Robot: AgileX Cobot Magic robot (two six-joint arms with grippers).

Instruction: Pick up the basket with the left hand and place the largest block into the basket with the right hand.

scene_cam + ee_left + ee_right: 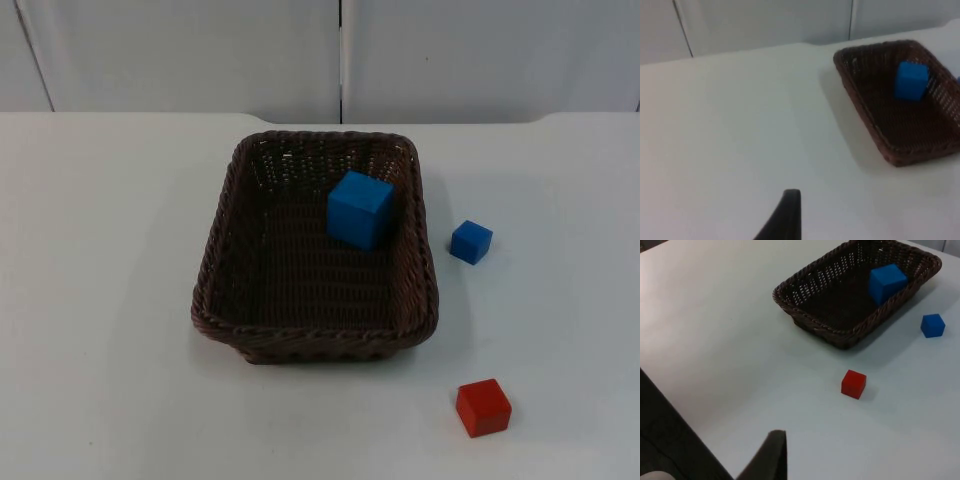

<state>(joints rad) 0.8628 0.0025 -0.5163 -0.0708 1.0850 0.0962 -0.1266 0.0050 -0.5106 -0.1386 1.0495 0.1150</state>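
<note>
Basket of dark brown woven wicker (316, 330) sits on my white table (100, 300), the large blue cube (359, 208) inside it near its far right corner.
A small blue cube (470, 242) lies just right of the basket, a red cube (483, 407) nearer, off its right front corner. My left fingertip (785, 217) and right fingertip (771, 455) hang over bare table, well away; whether my fingers are apart, I cannot tell.

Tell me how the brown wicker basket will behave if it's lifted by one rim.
The brown wicker basket looks stiffly woven, so it probably keeps its shape. The large blue block inside sits off-centre and may slide or tilt the load.
</note>
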